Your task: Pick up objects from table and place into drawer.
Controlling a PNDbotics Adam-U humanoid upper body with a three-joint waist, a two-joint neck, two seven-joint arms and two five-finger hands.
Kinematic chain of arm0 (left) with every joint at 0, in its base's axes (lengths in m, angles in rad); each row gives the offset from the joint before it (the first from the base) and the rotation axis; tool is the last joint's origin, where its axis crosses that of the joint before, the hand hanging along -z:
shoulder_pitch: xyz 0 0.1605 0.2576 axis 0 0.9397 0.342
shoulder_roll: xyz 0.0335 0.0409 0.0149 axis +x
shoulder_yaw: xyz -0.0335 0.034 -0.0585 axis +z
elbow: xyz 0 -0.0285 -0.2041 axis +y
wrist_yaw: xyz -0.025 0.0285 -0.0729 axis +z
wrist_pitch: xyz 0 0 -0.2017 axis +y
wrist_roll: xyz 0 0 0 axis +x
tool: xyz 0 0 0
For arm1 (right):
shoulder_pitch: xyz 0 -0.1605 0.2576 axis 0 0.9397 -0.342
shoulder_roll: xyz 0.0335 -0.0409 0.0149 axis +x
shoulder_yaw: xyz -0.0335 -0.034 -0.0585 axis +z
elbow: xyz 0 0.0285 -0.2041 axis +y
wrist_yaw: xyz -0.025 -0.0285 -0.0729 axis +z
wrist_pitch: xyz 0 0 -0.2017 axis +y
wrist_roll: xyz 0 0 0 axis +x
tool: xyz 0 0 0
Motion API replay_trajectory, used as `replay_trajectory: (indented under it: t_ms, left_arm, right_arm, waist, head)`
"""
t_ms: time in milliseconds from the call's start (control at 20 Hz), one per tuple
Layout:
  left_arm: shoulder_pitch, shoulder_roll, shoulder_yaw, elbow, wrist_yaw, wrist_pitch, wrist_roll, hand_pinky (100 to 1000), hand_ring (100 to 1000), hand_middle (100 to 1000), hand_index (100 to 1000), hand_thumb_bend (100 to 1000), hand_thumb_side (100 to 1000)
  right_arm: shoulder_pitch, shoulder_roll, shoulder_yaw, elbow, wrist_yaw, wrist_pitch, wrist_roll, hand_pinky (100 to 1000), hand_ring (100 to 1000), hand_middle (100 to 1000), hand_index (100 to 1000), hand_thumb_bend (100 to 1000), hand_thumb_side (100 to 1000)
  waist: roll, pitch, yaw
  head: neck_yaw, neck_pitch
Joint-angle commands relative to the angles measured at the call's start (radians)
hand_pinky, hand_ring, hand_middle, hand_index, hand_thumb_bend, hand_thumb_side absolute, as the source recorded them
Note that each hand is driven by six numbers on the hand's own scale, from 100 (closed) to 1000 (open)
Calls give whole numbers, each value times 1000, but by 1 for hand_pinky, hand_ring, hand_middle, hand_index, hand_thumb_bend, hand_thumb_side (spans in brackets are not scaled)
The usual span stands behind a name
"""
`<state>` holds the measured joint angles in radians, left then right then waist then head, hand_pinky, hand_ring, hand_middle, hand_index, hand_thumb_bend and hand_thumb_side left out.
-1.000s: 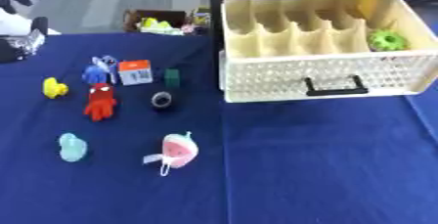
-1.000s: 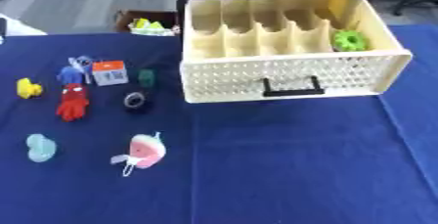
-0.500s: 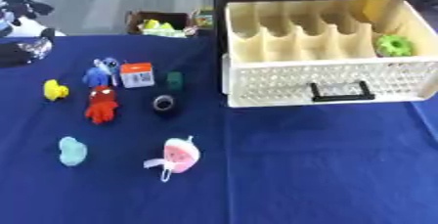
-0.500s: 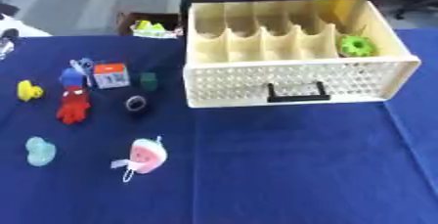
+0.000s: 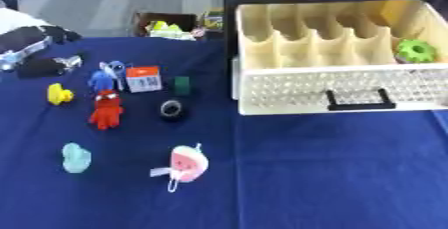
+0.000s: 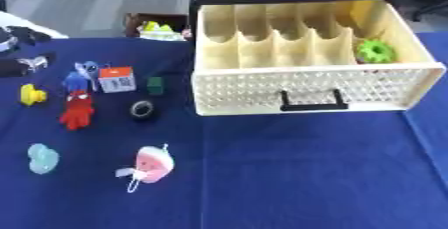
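We see bright, even overhead light and only faint shadows on the blue tabletop (image 5: 332,173). Both views are softly blurred throughout; the drawer (image 6: 315,89) shows no glare.

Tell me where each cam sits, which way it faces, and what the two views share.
Left eye view: in the robot's head, looking down and forward over the blue cloth-covered table; the black and silver left hand shows at the left edge.
Right eye view: same head, set slightly to the right, same heading; the open cream perforated plastic drawer sits nearer centre, and the left hand is cut by the left edge.
Shared: nearly the same picture, with the drawer, the green gear-shaped toy in it and the small toys on the cloth; the right hand shows in neither.
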<state>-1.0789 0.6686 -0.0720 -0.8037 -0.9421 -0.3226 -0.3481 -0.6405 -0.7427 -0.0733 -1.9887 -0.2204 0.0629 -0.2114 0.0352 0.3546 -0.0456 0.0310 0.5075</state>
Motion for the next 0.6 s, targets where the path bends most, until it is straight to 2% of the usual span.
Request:
replay_trajectory:
  t_ms: [50, 100, 250, 600]
  left_arm:
    - [-52, 28, -30, 52, -44, -19, -19, 813, 874, 835, 941, 382, 1000]
    - [-64, 27, -42, 67, -58, -18, -22, 834, 884, 839, 936, 418, 1000]
    - [-87, 21, -55, 98, -98, 5, -27, 842, 887, 839, 939, 442, 1000]
    - [-98, 9, -22, 135, -199, 44, -11, 862, 891, 825, 948, 499, 1000]
  right_arm:
    - [-11, -17, -11, -11, 0, 3, 2, 591, 489, 391, 738, 100, 1000]
    - [-12, -16, -11, -11, -1, 4, 3, 592, 487, 390, 735, 100, 1000]
    - [-16, -12, -9, -11, -5, 5, 7, 595, 486, 388, 732, 100, 1000]
    - [-15, -11, -12, -11, -7, 8, 11, 597, 481, 383, 723, 100, 1000]
  waist:
    - [4, -14, -2]
    - [6, -10, -3]
    - [12, 0, -7]
    - [16, 17, -17]
  head:
    - [5, -16]
    - [6, -20]
    - [11, -30]
    - [19, -44]
